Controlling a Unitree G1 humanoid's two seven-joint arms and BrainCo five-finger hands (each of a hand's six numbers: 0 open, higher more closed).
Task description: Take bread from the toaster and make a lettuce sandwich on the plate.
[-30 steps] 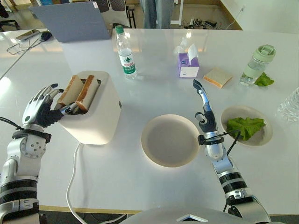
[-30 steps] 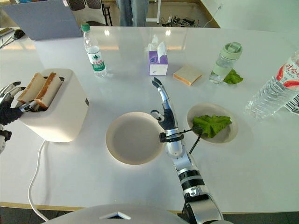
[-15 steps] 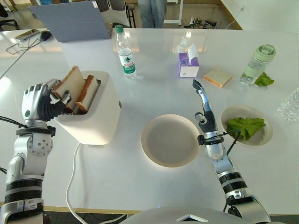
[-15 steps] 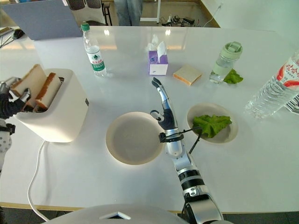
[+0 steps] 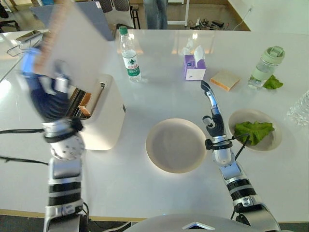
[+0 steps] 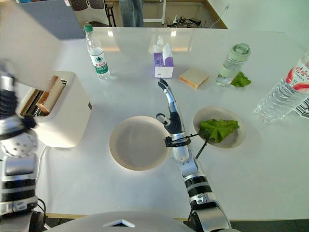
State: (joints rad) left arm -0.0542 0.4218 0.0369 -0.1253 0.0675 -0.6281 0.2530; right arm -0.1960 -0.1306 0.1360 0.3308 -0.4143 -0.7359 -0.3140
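High in the upper left of the frame, the left robot hand is closed on the lower edge of a bread slice, which it holds well above the toaster; how deep that hold goes cannot be told. That looks like the chief risk from here. Soft bread pinched near one edge can fold, tear or slip free, and a drop from this height would likely land on the toaster top or the bench. It would miss the plate, which lies at centre frame, well apart to the right. A second slice leans in a toaster slot just below the raised arm, so a low carry could knock it or shove the toaster. A water bottle stands just beyond the toaster, and a wide swing could tip it. The right robot hand stands upright with fingers straight and holds nothing. It is just beside the plate's right rim, between the plate and the dish of lettuce. A slice brought in too far right could strike it, and a careless reach for the lettuce could push the dish.
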